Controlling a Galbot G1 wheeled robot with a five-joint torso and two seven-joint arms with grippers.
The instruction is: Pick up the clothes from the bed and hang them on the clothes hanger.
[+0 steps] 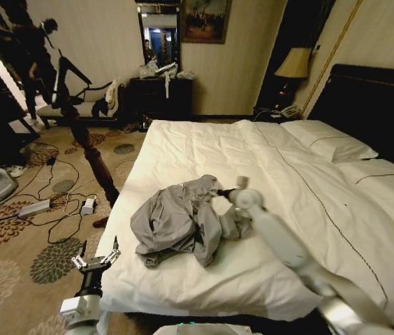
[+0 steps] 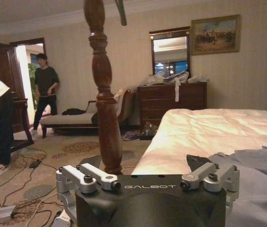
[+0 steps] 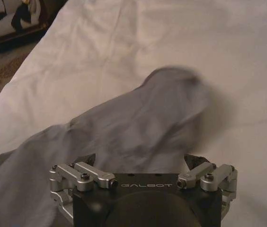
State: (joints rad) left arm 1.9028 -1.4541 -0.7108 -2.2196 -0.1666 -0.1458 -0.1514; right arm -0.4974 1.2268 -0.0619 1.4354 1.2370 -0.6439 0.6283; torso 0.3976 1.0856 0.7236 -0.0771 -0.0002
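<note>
The light grey, soft, wrinkled cloth top point(image 1: 183, 220) looks matt and creased into loose folds. The large bed's white cloth duvet point(image 1: 309, 209) is smooth and matt, with faint seams. The turned brown wooden pole point(image 2: 102, 94) has a polished, slightly glossy finish. The left pincer point(image 2: 147, 182) shows brushed silvery metal links with dark screws on a matt black plastic housing; the right pincer point(image 3: 143, 177) looks the same. The patterned carpet point(image 1: 15, 230) looks woven and dull.

Lying crumpled and wrinkled: light grey shirt point(image 1: 183, 220), resting near front edge of white-duveted bed point(image 1: 309, 181).
</note>
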